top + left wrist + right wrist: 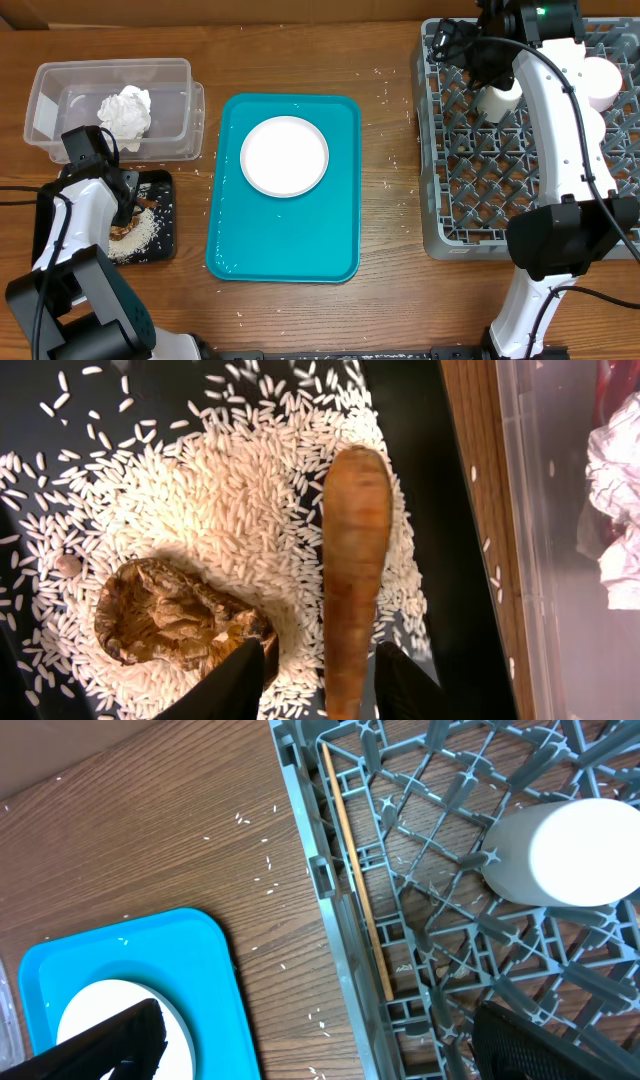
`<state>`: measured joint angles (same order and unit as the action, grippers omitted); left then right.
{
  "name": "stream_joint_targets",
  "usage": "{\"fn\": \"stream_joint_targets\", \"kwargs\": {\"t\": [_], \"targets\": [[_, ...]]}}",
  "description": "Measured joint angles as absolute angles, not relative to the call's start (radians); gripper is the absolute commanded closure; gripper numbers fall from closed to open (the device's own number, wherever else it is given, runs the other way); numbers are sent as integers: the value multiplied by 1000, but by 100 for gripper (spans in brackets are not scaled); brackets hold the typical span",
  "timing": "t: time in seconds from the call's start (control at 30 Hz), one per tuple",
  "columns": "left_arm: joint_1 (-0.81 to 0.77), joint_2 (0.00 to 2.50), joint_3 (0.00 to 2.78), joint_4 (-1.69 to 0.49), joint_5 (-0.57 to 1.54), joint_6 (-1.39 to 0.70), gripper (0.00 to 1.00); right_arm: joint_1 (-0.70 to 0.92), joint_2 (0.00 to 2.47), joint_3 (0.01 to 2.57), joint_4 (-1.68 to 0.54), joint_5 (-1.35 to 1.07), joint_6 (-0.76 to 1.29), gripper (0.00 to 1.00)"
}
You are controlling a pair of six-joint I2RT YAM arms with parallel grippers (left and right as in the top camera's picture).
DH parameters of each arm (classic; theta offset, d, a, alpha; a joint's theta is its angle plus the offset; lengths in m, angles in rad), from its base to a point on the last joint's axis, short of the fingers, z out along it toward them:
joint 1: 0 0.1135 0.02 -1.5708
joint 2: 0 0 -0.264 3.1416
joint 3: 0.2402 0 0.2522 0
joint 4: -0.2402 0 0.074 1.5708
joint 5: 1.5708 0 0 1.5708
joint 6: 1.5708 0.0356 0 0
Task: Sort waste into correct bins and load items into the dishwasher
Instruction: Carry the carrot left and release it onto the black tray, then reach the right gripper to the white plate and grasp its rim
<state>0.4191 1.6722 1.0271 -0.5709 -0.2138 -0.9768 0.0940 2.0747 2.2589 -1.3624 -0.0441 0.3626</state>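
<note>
Speckled wooden table; left gripper parted round carrot (seemingly loose), right gripper wide, empty.

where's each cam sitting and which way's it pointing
Overhead: above the table, straight down on tub, teal tray, rack; left arm and right arm show.
Left wrist: on the left arm, down at rice, carrot, lump; left pincer straddles the carrot.
Right wrist: on the right arm, down at rack edge, chopstick, cup; open right pincer shows.
Shared: overhead and right wrist see teal tray, plate, rack.
</note>
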Motion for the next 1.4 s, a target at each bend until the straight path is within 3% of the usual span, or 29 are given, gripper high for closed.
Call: {"fn": "stream_joint_targets", "kwargs": {"t": [0.17,0.43,0.53,0.73,0.97,1.4], "targets": [[419,1670,1028,-585,-166,-929,57,94,2075,2259,-1362,-44,363,0],[419,1522,1103,-784,16,-865,53,94,2075,2259,-1363,-44,363,0],[419,1412,1145,-803,45,-846,0,94,2075,2259,-1362,-44,363,0],[419,1251,1165,-786,-51,-834,0,94,2075,2259,-1363,-44,363,0],[427,1240,1166,-819,-243,-830,0,94,2075,2259,-1363,-44,362,0],[500,1407,1166,-811,-62,-778,0,94,2075,2259,-1317,-156,423,0]]}}
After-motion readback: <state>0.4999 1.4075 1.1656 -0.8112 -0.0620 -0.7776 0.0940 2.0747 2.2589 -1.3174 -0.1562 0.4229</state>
